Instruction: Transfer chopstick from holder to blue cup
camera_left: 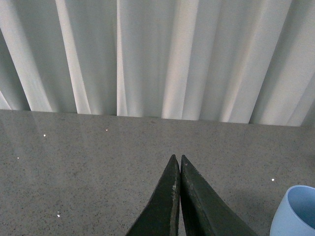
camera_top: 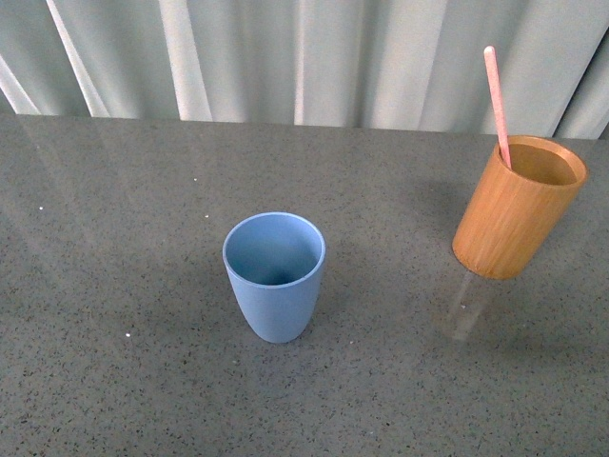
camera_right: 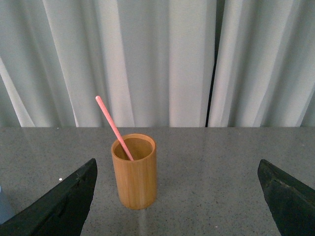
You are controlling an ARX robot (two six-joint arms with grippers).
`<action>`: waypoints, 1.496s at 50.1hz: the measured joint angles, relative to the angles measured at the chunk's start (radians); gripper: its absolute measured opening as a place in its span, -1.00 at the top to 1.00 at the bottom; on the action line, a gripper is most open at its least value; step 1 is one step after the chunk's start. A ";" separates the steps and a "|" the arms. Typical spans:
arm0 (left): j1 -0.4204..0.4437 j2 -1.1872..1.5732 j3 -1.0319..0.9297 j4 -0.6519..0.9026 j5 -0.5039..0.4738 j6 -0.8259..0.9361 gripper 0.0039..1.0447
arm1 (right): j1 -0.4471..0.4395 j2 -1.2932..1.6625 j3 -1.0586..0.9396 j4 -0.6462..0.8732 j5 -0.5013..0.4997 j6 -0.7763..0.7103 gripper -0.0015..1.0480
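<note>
A light-blue cup (camera_top: 274,274) stands upright and empty near the middle of the grey table. At the right, the orange-brown holder (camera_top: 518,206) holds one pale pink chopstick (camera_top: 497,103) that leans against its rim. Neither arm shows in the front view. In the right wrist view the holder (camera_right: 134,172) and chopstick (camera_right: 114,127) stand ahead of my right gripper (camera_right: 177,169), whose fingers are spread wide apart and well short of the holder. My left gripper (camera_left: 176,158) is shut on nothing, its tips pressed together, with the blue cup (camera_left: 296,212) off to one side.
A pale pleated curtain (camera_top: 304,57) hangs along the table's far edge. The grey speckled tabletop (camera_top: 124,286) stretches around the cup and the holder.
</note>
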 joint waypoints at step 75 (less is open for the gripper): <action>0.000 -0.500 0.000 -0.501 0.000 0.000 0.31 | 0.000 0.000 0.000 0.000 0.000 0.000 -0.81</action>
